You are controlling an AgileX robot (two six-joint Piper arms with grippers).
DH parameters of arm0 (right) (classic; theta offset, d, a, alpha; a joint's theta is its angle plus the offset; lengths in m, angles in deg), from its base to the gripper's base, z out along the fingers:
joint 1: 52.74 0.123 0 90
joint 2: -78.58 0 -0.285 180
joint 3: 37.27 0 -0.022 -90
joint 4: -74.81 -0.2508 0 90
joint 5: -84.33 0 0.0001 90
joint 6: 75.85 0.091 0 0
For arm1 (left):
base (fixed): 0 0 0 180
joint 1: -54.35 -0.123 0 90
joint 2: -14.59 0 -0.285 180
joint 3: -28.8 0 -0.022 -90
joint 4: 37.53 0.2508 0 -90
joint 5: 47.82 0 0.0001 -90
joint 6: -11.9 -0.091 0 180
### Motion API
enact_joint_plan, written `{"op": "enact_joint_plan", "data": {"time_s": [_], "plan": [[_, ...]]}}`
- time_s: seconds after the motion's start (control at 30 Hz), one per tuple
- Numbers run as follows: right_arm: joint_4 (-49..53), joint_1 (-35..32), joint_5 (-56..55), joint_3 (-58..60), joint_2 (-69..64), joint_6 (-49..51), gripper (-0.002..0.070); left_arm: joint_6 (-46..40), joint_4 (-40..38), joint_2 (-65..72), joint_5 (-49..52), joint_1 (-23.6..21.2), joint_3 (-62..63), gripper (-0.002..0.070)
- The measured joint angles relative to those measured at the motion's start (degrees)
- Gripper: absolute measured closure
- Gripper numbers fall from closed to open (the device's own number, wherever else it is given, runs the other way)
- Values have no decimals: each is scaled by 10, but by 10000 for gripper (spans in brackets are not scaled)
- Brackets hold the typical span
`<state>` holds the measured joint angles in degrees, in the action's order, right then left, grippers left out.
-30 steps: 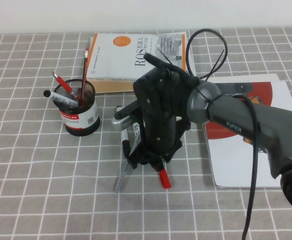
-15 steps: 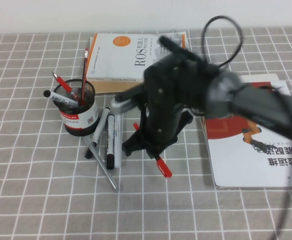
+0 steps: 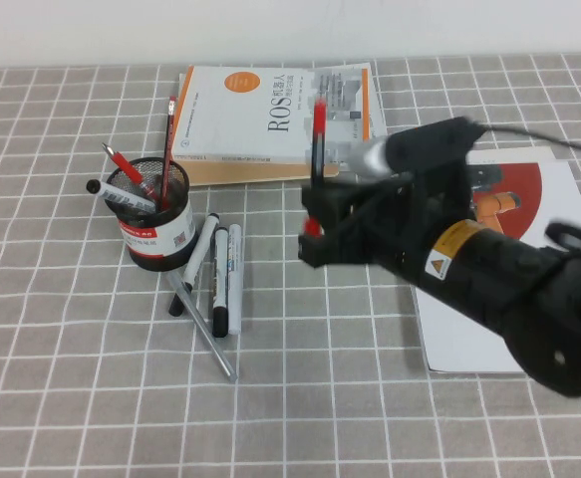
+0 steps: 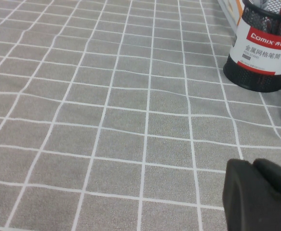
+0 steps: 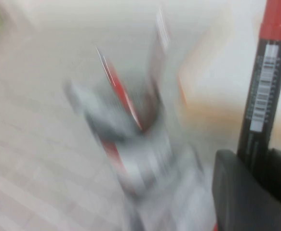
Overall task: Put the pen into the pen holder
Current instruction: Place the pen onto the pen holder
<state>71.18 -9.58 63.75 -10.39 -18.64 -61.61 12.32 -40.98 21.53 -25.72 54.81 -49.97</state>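
Pen holder (image 3: pixel 156 221): round black wire-mesh cup, white-red label band, upright on checked-cloth table (image 3: pixel 71 398); holds red pens, white marker, pencil, all leaning. Beside it on table: white markers (image 3: pixel 222 274), thin silver pen (image 3: pixel 210 337). Right tool (image 3: pixel 315 224) raised above table, right of holder, clamped on pen (image 3: pixel 317 149): black barrel, red ends, upright. Left tool (image 4: pixel 260 197) low over cloth near holder; finger state unclear.

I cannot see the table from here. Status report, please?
Right gripper shut on pen, upright above table, right of pen holder. Left gripper low over cloth. Markers lie beside holder.
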Motion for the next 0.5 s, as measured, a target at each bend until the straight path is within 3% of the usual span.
{"op": "enact_joint_plan", "data": {"time_s": [0.2,0.3,0.5], "plan": [[176,-12,-307,-10,-44,112,623,0,0,0,0,0,0,680],[215,-13,-354,-57,-92,127,623,0,0,0,0,0,0,680],[234,-13,-331,-192,-209,128,623,0,0,0,0,0,0,680]]}}
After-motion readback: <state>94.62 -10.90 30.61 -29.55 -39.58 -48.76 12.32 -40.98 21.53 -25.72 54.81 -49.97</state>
